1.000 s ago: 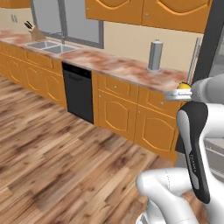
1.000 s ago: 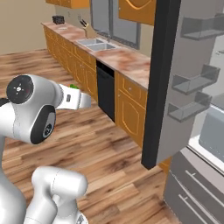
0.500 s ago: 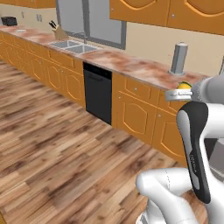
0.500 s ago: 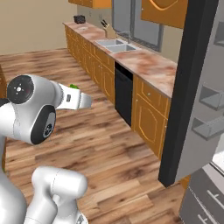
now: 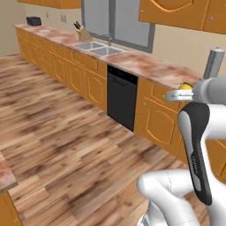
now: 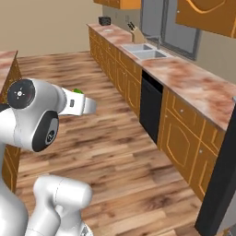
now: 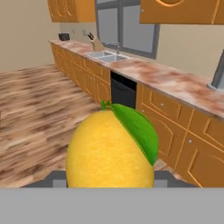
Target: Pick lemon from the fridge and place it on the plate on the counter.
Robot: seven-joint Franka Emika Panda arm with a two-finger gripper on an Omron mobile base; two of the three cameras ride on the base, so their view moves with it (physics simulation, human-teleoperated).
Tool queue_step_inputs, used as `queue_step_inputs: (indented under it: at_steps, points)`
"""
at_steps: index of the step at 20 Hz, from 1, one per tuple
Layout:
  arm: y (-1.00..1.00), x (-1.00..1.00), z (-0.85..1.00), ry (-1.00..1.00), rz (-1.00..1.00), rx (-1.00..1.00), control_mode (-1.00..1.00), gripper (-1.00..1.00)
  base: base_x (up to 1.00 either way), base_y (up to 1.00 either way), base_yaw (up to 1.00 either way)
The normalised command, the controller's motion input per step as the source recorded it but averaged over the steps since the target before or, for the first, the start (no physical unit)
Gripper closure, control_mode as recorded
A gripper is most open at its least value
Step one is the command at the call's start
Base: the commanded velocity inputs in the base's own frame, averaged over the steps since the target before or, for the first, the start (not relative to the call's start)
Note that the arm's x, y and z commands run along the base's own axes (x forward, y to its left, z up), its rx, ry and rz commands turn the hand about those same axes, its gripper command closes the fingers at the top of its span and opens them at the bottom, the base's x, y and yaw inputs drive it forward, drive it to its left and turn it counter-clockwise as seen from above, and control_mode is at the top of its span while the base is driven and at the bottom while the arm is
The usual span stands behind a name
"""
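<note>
The lemon (image 7: 109,153), yellow with a green leaf, sits between my gripper's (image 7: 109,176) fingers, which are shut on it. From the left base view the lemon (image 5: 186,86) peeks above the gripper (image 5: 175,95), level with the counter (image 5: 150,66). In the right base view its green leaf (image 6: 78,91) shows over the hand. The fridge's dark edge (image 6: 220,184) stands at the far right. A small pale disc (image 5: 44,31) that may be the plate lies at the counter's far end.
A sink (image 5: 95,47), knife block (image 5: 82,33) and black toaster (image 5: 33,20) stand along the counter. A black dishwasher (image 5: 121,97) sits under it. A silver cylinder (image 5: 214,64) stands near my hand. Another counter corner (image 5: 4,172) is close at left. Wooden floor (image 5: 66,132) lies open.
The whole picture has shifted: the base has moved, so the counter, sink and dishwasher slide right and the fridge slips to the edge. The lemon stays in the gripper.
</note>
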Motion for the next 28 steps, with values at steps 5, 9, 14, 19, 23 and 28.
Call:
queue_step_inputs:
  at_steps: [5,9,14,19,23,28]
  points:
    - [0.0,0.0,0.0,0.0,0.0,0.0,1.0,1.0,0.69,0.11,0.22]
    - [0.0,0.0,0.0,0.0,0.0,0.0,1.0,1.0,0.7,0.04,0.2]
    - [0.0,0.0,0.0,0.0,0.0,0.0,1.0,1.0,0.8,0.0,0.17]
    - [0.0,0.0,0.0,0.0,0.0,0.0,1.0,1.0,0.88,0.0,0.14]
    - [0.0,0.0,0.0,0.0,0.0,0.0,1.0,1.0,0.91,0.0,0.1]
    - [0.0,0.0,0.0,0.0,0.0,0.0,1.0,1.0,0.91,0.0,0.09]
